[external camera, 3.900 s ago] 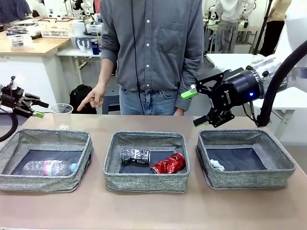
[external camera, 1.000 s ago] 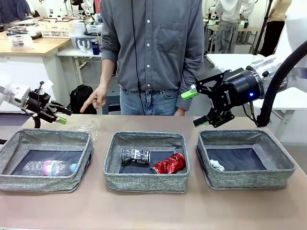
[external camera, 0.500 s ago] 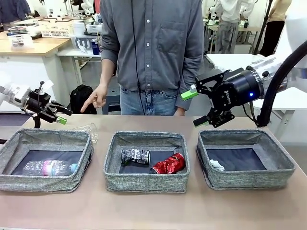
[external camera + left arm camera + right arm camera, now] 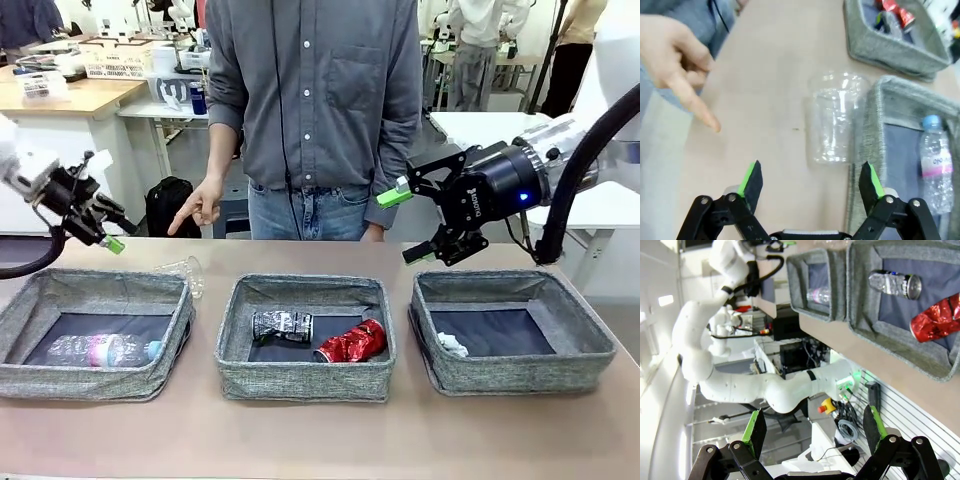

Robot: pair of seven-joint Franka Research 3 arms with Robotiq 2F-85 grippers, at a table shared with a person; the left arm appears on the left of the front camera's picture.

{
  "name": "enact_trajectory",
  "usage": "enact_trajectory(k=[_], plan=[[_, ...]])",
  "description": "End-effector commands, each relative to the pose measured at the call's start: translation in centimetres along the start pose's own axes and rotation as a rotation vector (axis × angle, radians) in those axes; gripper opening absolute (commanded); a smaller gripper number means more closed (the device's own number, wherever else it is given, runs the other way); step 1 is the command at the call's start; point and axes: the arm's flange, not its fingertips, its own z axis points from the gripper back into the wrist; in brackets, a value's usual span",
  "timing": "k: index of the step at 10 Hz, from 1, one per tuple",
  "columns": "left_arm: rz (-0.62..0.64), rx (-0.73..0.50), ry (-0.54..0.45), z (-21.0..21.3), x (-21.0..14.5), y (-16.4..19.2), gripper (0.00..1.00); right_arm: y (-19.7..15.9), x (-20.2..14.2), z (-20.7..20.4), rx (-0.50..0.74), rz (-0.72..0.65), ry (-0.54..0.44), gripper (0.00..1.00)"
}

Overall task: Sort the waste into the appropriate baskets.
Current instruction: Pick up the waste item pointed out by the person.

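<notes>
One clear plastic cup (image 4: 836, 117) lies tipped on desk (image 4: 770, 75), touching left grey woven basket (image 4: 95, 330) outer wall. My left jaws (image 4: 811, 182) gape wide, empty, above it. Risk: thin cup rolls or crushes under closing pads. Right jaws (image 4: 410, 222) wide, empty.

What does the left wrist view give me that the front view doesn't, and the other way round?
Left wrist alone: the left pincer seen along its own open fingers, the clear plastic cup beyond them, lying against the bottle basket outside wall. Front alone: the right pincer open above the third basket, which holds the white paper wad. Both: the cup, the bottle, the person's pointing hand.
</notes>
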Motion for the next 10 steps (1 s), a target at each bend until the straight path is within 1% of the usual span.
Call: enact_trajectory(k=[1, 2, 3, 4, 5, 6, 7, 8, 9, 10], plan=[[0.0, 0.023, 0.165, -1.8, 3.7, -3.9, 0.98, -0.1, 0.2, 0.0, 0.003, 0.02, 0.003, 1.0], [-0.028, 0.031, 0.121, -3.3, 4.9, -4.6, 0.98, -0.1, 0.2, 0.0, 0.003, 0.02, 0.003, 1.0], [-0.021, -0.002, 0.099, -2.6, 5.2, -4.2, 0.98, -0.1, 0.2, 0.0, 0.003, 0.02, 0.003, 1.0], [-0.031, 0.022, 0.115, -0.8, 4.7, -3.2, 0.98, -0.1, 0.2, 0.0, 0.003, 0.02, 0.003, 1.0], [-0.031, 0.022, 0.115, -0.8, 4.7, -3.2, 0.98, -0.1, 0.2, 0.0, 0.003, 0.02, 0.003, 1.0], [-0.042, 0.006, 0.12, -2.3, 6.0, -4.1, 0.98, -0.1, 0.2, 0.0, 0.003, 0.02, 0.003, 1.0], [-0.073, 0.048, 0.189, -4.6, 6.7, -4.3, 0.98, -0.1, 0.2, 0.0, 0.003, 0.02, 0.003, 1.0], [-0.087, 0.022, 0.214, -5.6, 7.4, -3.9, 0.98, -0.1, 0.2, 0.0, 0.003, 0.02, 0.003, 1.0], [-0.086, 0.046, 0.253, -6.0, 7.8, -3.4, 0.98, -0.1, 0.2, 0.0, 0.003, 0.02, 0.003, 1.0], [-0.084, 0.028, 0.255, -6.2, 7.7, -3.1, 0.98, -0.1, 0.2, 0.0, 0.003, 0.02, 0.003, 1.0]])
